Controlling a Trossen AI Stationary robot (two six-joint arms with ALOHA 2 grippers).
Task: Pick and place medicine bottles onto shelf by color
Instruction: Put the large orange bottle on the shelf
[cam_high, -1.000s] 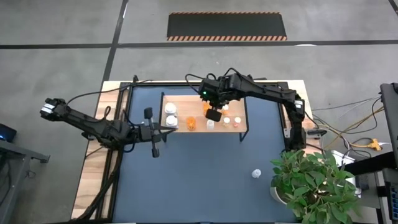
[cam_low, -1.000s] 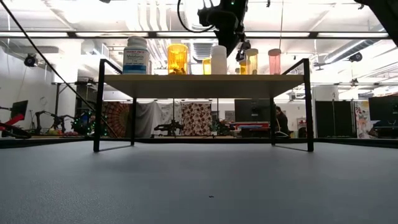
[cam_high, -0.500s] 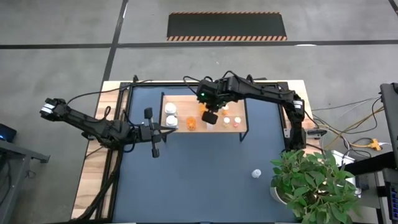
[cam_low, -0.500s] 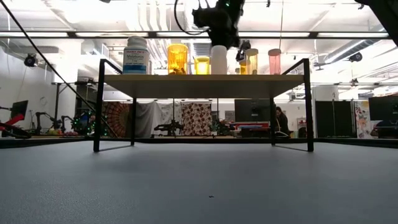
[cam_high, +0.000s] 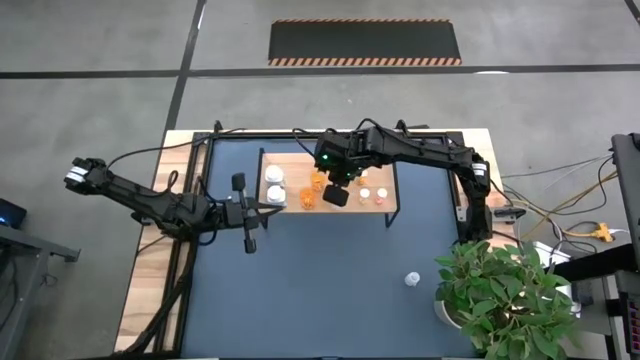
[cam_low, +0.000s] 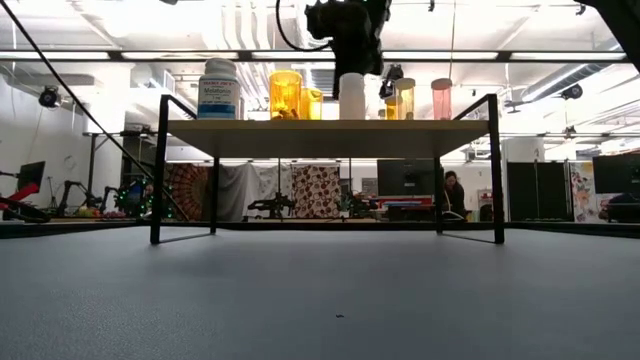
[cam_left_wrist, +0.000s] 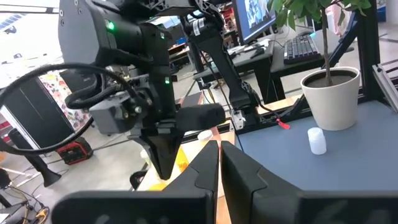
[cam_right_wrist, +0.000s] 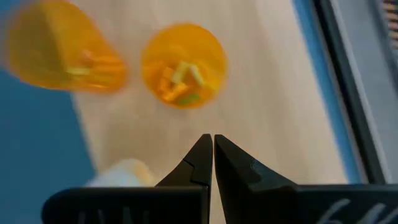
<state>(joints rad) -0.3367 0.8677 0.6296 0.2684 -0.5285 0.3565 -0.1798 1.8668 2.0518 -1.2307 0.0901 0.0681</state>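
Note:
The light-wood shelf (cam_high: 290, 163) stands at the table's far middle; it also shows in the low view (cam_low: 330, 125). On it stand two white bottles (cam_high: 274, 185), two orange bottles (cam_high: 313, 190) and several small pale-capped ones (cam_high: 372, 190). My right gripper (cam_high: 335, 193) is shut and points down over the shelf, just right of the farther orange bottle (cam_right_wrist: 183, 65). One white bottle (cam_high: 411, 279) stands on the blue table, near right. My left gripper (cam_high: 272, 207) is shut and empty, left of the shelf. My right gripper's shut fingertips (cam_right_wrist: 202, 149) stand close beside the farther orange bottle (cam_high: 318, 180). I cannot tell whether they touch it. The bottle stands upright on the shelf board.
A potted plant (cam_high: 505, 300) stands at the near right corner. The shelf's black frame posts (cam_low: 158, 170) rise from the table. Cables run along the far edge. Bare blue tabletop (cam_high: 320, 290) lies in front of the shelf.
My right gripper has gone a little toward the table's left edge over the shelf, staying shut. The farther orange bottle has slid left along the board, still upright, and now stands close to the other orange bottle.

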